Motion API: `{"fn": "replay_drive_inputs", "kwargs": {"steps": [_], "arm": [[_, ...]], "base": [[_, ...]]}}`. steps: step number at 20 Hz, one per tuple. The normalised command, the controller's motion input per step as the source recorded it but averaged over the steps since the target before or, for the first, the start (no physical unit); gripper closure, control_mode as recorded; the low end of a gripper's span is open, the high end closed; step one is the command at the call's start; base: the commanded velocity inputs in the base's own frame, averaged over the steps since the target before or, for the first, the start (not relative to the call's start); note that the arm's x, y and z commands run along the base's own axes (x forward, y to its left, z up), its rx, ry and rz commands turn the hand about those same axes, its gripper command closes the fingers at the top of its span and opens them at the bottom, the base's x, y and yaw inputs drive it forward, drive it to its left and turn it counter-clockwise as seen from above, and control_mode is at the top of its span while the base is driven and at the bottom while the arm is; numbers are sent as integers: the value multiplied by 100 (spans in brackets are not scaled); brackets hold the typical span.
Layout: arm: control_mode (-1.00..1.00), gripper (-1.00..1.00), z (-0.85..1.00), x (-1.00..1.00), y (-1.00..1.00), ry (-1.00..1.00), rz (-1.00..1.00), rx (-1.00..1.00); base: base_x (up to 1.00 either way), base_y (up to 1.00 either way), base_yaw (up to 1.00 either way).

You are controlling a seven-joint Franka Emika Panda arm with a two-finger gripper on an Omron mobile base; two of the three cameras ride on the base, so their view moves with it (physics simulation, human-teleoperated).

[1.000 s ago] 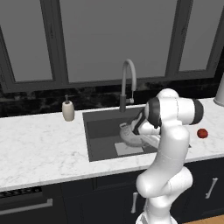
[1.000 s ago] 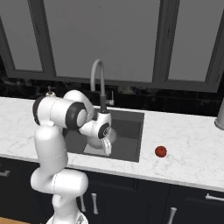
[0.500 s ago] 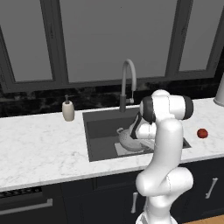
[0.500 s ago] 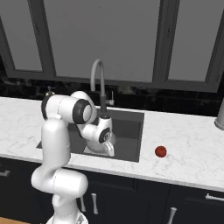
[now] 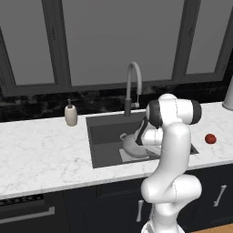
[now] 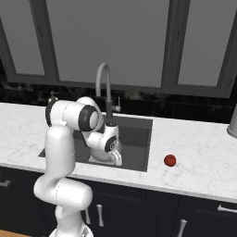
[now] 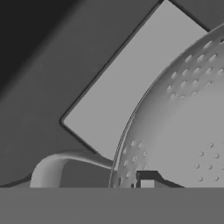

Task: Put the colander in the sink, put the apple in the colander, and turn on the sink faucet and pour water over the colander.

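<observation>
left base view: the arm has come lower into the sink [image 5: 107,136] since a second ago, taking the colander [image 5: 133,144] down with it. the bowl now sits low in the right half of the basin, over the pale drain plate [image 5: 129,156], where before it hung nearer the rim. the faucet [image 5: 132,86] stands at the back edge of the sink, untouched, and the soap bottle [image 5: 70,113] is on the counter near the sink's back left corner. the apple [image 5: 210,138] lies on the counter to the right of the sink, well apart from it.

right base view: the wrist has dropped below the counter line and the gripper [image 6: 115,159] is down against the front wall of the sink [image 6: 139,134]. the apple [image 6: 170,160] has not moved; it rests near the counter's front edge.

hand view: the jaws are clamped on the colander's [image 7: 183,131] rim, one fingertip [image 7: 146,179] pressed against the holed wall. the drain plate [image 7: 131,83] lies flat just behind the bowl, a loop handle [image 7: 52,166] at lower left.

by my reading, step one is nearly finished: the bowl looks ready for release, then the apple is next.
</observation>
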Motion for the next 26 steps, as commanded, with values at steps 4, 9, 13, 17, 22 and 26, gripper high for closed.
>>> {"fn": "replay_drive_inputs", "kwargs": {"steps": [4, 9, 13, 17, 22, 26], "arm": [[-100, 100, 0, 0, 12, 0, 4, 0], [-100, 100, 0, 12, 6, 0, 3, 0], [-100, 100, 0, 36, 0, 0, 1, 0], [-100, 100, 0, 33, 0, 0, 0, 0], [-100, 100, 0, 25, 2, 0, 0, 0], [-100, 100, 0, 0, 1, 0, 0, 0]], "base": [[0, 0, 0], [0, 0, 0], [0, 0, 0], [0, 0, 0], [0, 0, 0], [0, 0, 0]]}}
